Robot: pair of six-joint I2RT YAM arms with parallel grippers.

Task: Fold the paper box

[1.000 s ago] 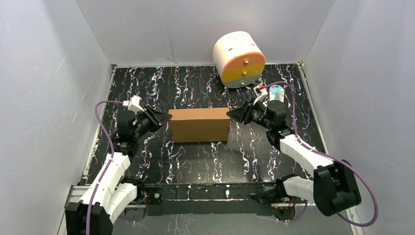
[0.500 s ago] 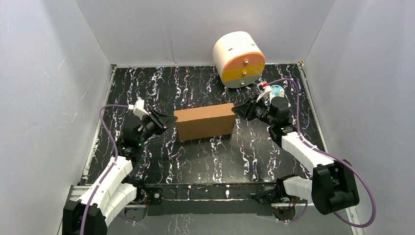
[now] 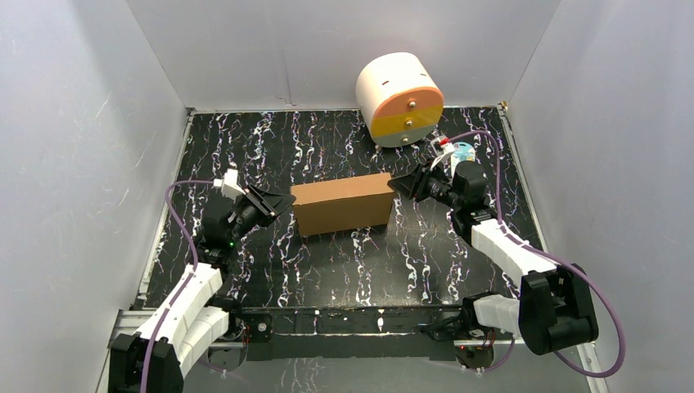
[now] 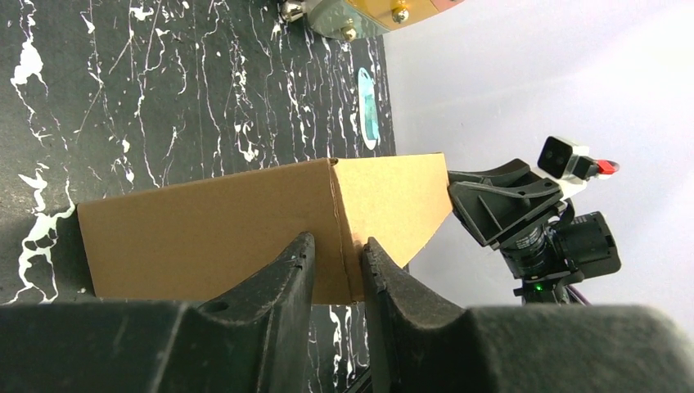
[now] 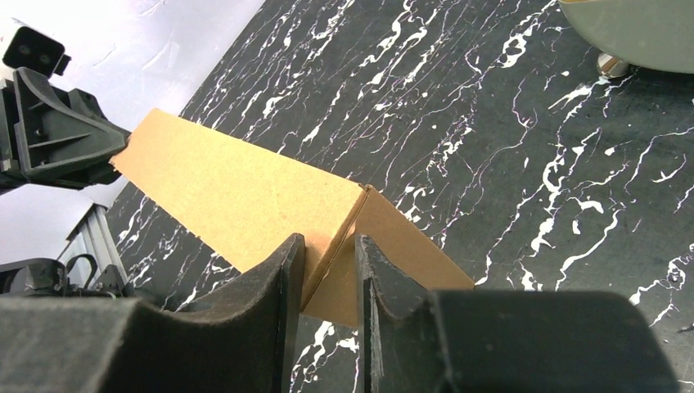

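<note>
Seems nearly finished, with the paper box (image 3: 341, 205) already closed into a block mid-bench (image 3: 327, 147). Shows left gripper (image 3: 282, 201) and right gripper (image 3: 394, 185) at its ends, jaws narrowly parted, with its edges between them. Probably leaves only checking flaps.

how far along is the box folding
Done: the paper box already stands as a closed brown block, with no loose flaps showing. In hand: the left hand and right hand meet its two ends; whether they pinch it is unclear. Left: apparently only a final press or letting go.
</note>
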